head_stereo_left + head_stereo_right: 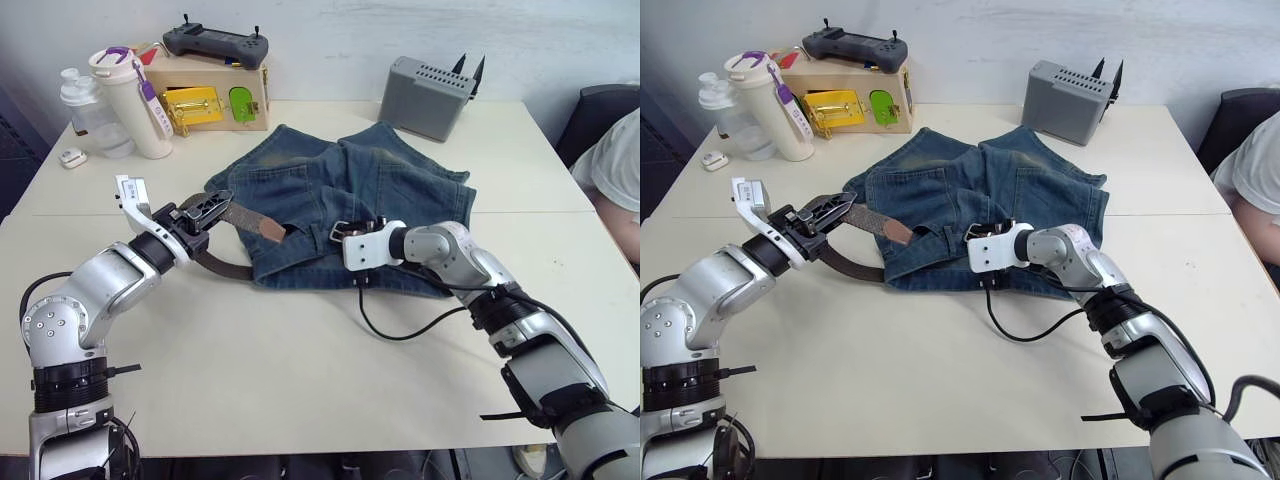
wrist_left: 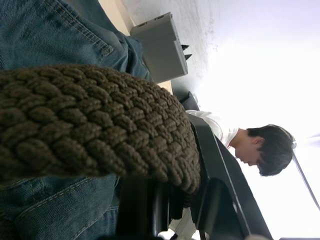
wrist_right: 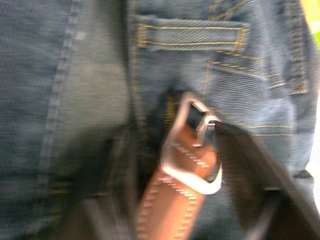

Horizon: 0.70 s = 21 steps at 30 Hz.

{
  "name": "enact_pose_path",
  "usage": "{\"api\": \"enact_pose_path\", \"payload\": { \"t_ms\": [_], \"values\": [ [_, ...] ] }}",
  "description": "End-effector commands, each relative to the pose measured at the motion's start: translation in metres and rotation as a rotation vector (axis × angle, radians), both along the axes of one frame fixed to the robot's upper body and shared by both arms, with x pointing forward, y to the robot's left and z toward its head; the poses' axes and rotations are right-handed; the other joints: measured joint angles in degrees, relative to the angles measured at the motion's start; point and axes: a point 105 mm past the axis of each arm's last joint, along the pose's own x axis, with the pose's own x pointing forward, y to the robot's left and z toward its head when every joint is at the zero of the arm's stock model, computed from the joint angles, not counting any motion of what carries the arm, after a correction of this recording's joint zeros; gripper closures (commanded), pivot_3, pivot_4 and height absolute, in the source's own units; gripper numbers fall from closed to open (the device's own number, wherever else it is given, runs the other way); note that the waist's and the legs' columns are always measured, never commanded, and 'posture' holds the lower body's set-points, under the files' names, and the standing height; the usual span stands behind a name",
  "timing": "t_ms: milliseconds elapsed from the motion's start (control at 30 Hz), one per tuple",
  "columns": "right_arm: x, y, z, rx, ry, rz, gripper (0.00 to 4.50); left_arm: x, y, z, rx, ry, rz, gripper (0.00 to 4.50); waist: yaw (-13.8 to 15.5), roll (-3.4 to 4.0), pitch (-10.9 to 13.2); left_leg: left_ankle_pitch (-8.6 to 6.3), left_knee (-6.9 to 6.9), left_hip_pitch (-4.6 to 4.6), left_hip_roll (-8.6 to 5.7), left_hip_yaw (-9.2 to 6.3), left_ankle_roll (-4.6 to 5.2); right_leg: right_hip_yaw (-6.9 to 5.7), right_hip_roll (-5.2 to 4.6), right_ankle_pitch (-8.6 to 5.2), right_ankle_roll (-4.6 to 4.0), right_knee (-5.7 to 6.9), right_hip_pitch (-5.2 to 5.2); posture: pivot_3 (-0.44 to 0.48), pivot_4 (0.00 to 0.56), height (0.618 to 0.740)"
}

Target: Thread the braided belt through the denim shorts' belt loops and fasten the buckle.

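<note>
I had the faded blue denim shorts (image 1: 350, 205) lying crumpled at the centre of the pale desk (image 1: 300, 370), waistband toward me. The dark-brown braided belt (image 1: 225, 265) curved out from the waistband at about eight o'clock of the shorts, its tan leather tip (image 1: 268, 229) held above the denim. My left pincer (image 1: 205, 212) was pressed together on the braided strap just behind that tip, holding it raised, I judged so the end could be aimed at a loop. My right pincer (image 1: 345, 232) sat at the waistband's six o'clock, closing around the small silver metal buckle (image 3: 192, 145) against the denim, probably to anchor that end while the strap was fed. I judged the threading only partly done, the buckle not yet fastened.
</note>
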Motion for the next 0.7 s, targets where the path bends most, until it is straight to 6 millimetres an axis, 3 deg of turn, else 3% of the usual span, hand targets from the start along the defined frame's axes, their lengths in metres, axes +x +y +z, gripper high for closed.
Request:
{"api": "enact_pose_path", "payload": {
  "t_ms": [33,67,267,433,533,700],
  "values": [
    [-0.007,-0.005,0.021,0.065,0.018,-0.013,4.10,-0.002,0.001,0.009,-0.006,-0.045,-0.003,4.50,0.02,0.01,0.01,0.00,-0.01,-0.02,0.00,0.00,0.00,0.00,0.00,0.00,0.00,0.00,-0.03,0.000,0.150,0.736],
    [-0.009,-0.005,0.023,0.075,0.030,-0.013,4.47,-0.002,0.001,0.009,-0.006,-0.045,-0.004,4.50,0.02,0.02,0.01,0.00,-0.02,-0.02,0.00,0.00,0.00,0.00,0.00,0.00,0.00,-0.01,-0.02,0.000,0.150,0.736],
    [-0.024,-0.003,0.049,0.151,0.077,0.010,4.47,0.000,-0.004,0.008,0.000,-0.045,-0.025,4.50,-0.05,0.03,0.02,0.01,-0.08,-0.03,0.00,0.00,-0.02,0.00,0.01,0.00,0.00,0.00,-0.07,0.000,0.150,0.736],
    [-0.049,-0.007,0.061,0.243,0.280,0.075,4.47,0.003,-0.008,0.008,0.003,-0.044,-0.044,4.50,0.06,0.03,0.03,0.00,-0.07,-0.10,0.01,0.00,-0.01,-0.01,0.01,0.00,0.00,-0.03,-0.11,0.000,0.150,0.736],
    [-0.055,-0.016,0.051,0.223,0.377,0.060,4.47,0.004,-0.012,0.006,0.016,-0.043,-0.062,4.50,0.05,0.03,0.03,-0.01,-0.06,-0.12,0.00,-0.01,0.02,-0.01,-0.01,0.00,0.00,-0.07,-0.11,0.000,0.150,0.736],
    [-0.049,-0.011,0.027,0.205,0.373,0.015,4.47,0.006,-0.022,0.002,0.041,-0.039,-0.089,4.50,-0.03,0.04,0.03,-0.02,-0.08,-0.13,0.00,-0.01,0.03,-0.02,-0.01,0.00,0.00,-0.09,-0.13,0.000,0.150,0.736]
  ]
}}
